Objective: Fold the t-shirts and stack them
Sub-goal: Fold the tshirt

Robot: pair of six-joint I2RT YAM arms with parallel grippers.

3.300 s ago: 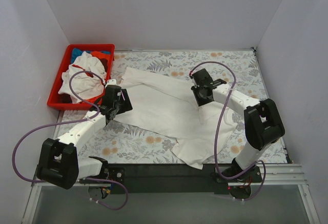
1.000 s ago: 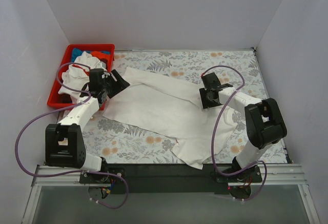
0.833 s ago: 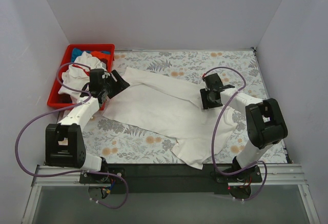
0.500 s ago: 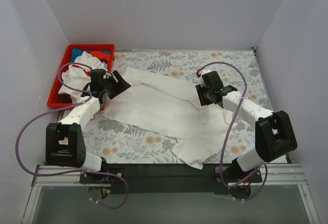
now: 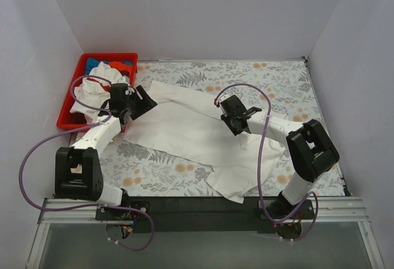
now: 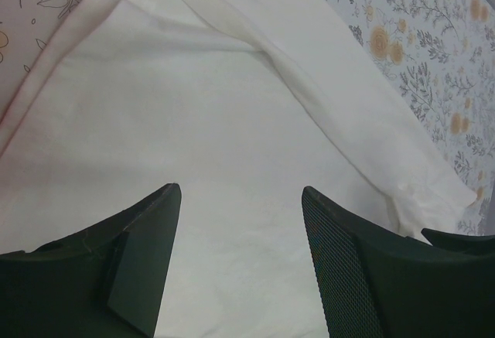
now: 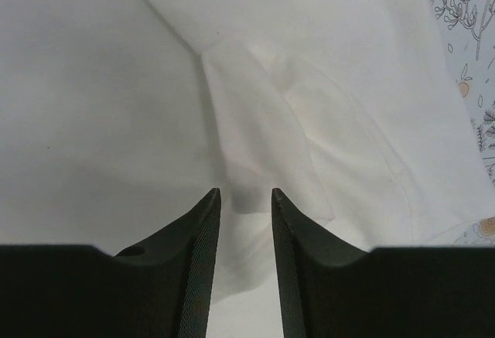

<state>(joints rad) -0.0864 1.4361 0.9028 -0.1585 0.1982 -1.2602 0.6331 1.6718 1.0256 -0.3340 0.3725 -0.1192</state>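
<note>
A large white t-shirt (image 5: 184, 130) lies spread on the floral table cover; no black print shows. My left gripper (image 5: 145, 98) is open over the shirt's far-left corner, close to the bin. In the left wrist view it (image 6: 241, 199) hovers with wide jaws above smooth shirt cloth (image 6: 232, 106). My right gripper (image 5: 236, 123) is over the shirt's middle right. In the right wrist view it (image 7: 246, 199) has its jaws a narrow gap apart, straddling a raised fold (image 7: 255, 114) of the shirt. Other shirts, white with red trim (image 5: 98, 93), blue (image 5: 94, 61) and orange-red (image 5: 120, 67), lie heaped in the bin.
The red plastic bin (image 5: 69, 123) stands at the far left of the table against the wall. The floral cover (image 5: 271, 75) shows around the shirt, and also in the left wrist view (image 6: 433, 52). White walls close in the left, back and right sides.
My right gripper has barely shifted over the shirt's middle right, and the cloth below it was already puckered. My left gripper has stayed at the shirt's far-left corner.
</note>
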